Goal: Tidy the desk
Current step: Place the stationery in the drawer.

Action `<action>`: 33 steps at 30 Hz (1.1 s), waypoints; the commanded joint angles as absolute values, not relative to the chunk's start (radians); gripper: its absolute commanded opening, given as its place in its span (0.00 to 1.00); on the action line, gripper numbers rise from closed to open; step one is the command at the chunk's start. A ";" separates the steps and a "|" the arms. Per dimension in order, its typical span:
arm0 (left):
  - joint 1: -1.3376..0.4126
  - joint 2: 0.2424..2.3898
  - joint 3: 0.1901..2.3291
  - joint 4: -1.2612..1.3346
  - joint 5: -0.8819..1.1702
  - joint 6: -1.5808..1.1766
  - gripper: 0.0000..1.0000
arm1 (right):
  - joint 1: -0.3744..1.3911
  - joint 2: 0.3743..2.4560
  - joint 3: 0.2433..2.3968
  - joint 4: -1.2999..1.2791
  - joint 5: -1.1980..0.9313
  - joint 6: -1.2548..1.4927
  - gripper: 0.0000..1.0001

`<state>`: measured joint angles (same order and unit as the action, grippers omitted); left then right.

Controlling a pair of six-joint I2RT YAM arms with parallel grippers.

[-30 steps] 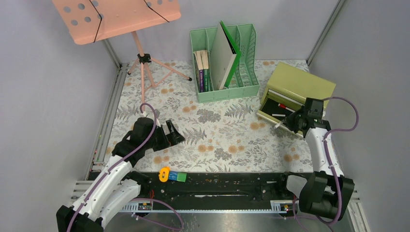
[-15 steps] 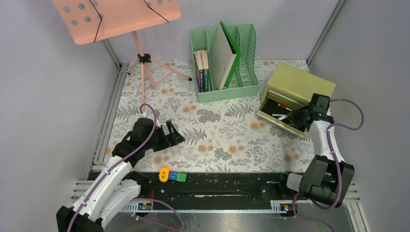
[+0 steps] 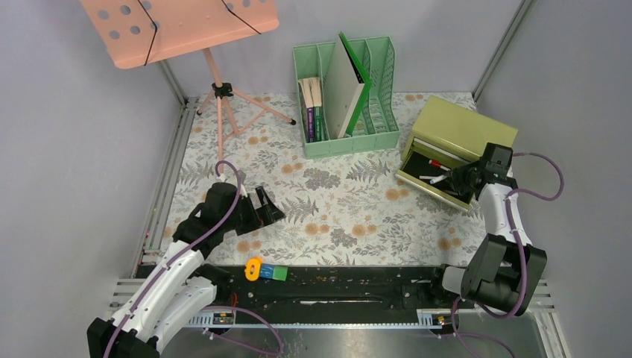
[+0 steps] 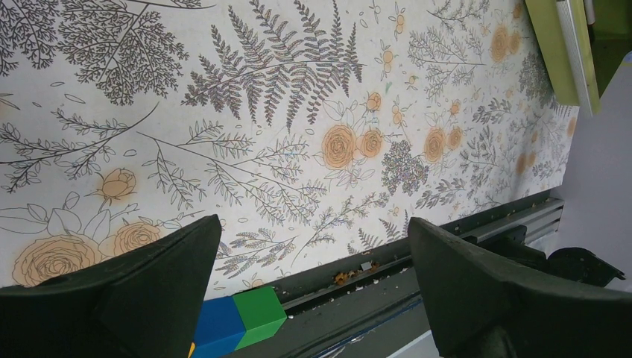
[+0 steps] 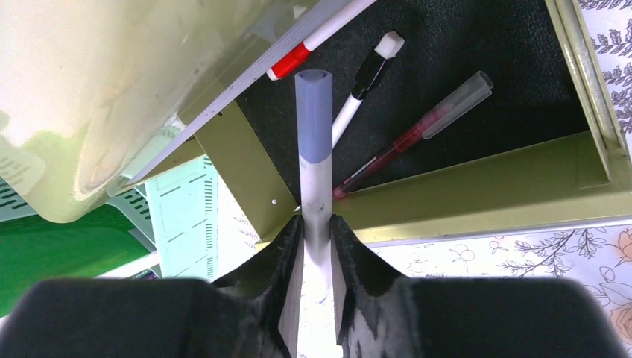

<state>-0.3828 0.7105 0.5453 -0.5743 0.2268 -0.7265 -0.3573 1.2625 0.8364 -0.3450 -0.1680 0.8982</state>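
Observation:
The desk [image 3: 335,205] is covered in fern-and-flower cloth. At its right edge, an olive-green drawer box [image 3: 463,128] has its drawer [image 3: 432,179] pulled open. My right gripper [image 3: 462,179] [image 5: 316,224] is shut on a white pen with a grey-blue cap [image 5: 314,127], whose capped end reaches over the drawer's dark floor. Inside the drawer lie a red-capped marker [image 5: 320,36], a black-and-white pen [image 5: 365,78] and a red pen [image 5: 417,130]. My left gripper [image 3: 270,206] [image 4: 313,231] hangs open over the cloth near the front left, with nothing between its fingers [image 4: 164,276].
A mint file organizer [image 3: 346,97] holding books and a green folder stands at the back. A pink music stand [image 3: 179,26] rises on its tripod [image 3: 223,97] at the back left. Yellow, blue and green blocks [image 3: 267,271] sit on the front rail; the green block [image 4: 257,309] shows below my left gripper.
My right gripper has moved back and to the right with the pen, bringing its capped end from the drawer's front edge to over the drawer's inside. The left arm has not moved.

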 commanded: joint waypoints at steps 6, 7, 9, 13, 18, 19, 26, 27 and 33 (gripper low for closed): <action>-0.378 0.730 0.546 -0.510 0.258 -0.733 0.99 | -0.368 1.233 0.862 -0.270 -0.205 0.954 0.38; -0.378 0.734 0.546 -0.509 0.261 -0.730 0.99 | -0.368 1.226 0.857 -0.257 -0.207 0.957 0.41; -0.379 0.739 0.548 -0.506 0.265 -0.726 0.99 | -0.368 1.210 0.851 -0.230 -0.216 0.960 0.51; -0.378 0.735 0.545 -0.488 0.282 -0.722 0.99 | -0.370 1.175 0.847 -0.167 -0.259 0.962 0.62; -0.378 0.711 0.526 -0.471 0.286 -0.727 0.99 | -0.370 1.155 0.854 -0.131 -0.325 0.944 0.67; -0.378 0.709 0.523 -0.471 0.288 -0.727 0.99 | -0.370 1.155 0.854 -0.130 -0.341 0.941 0.68; -0.378 0.720 0.511 -0.456 0.302 -0.729 0.99 | -0.368 1.170 0.850 -0.146 -0.478 0.876 0.70; -0.377 0.724 0.511 -0.455 0.305 -0.729 0.99 | -0.368 1.171 0.852 -0.165 -0.489 0.859 0.70; -0.379 0.757 0.520 -0.430 0.320 -0.723 0.99 | -0.322 1.150 0.851 -0.257 -0.471 0.759 0.70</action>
<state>-0.3828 0.7376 0.5129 -0.4931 0.2855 -0.7330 -0.3561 1.1717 0.8364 -0.1978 -0.4507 0.8516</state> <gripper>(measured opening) 0.989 0.701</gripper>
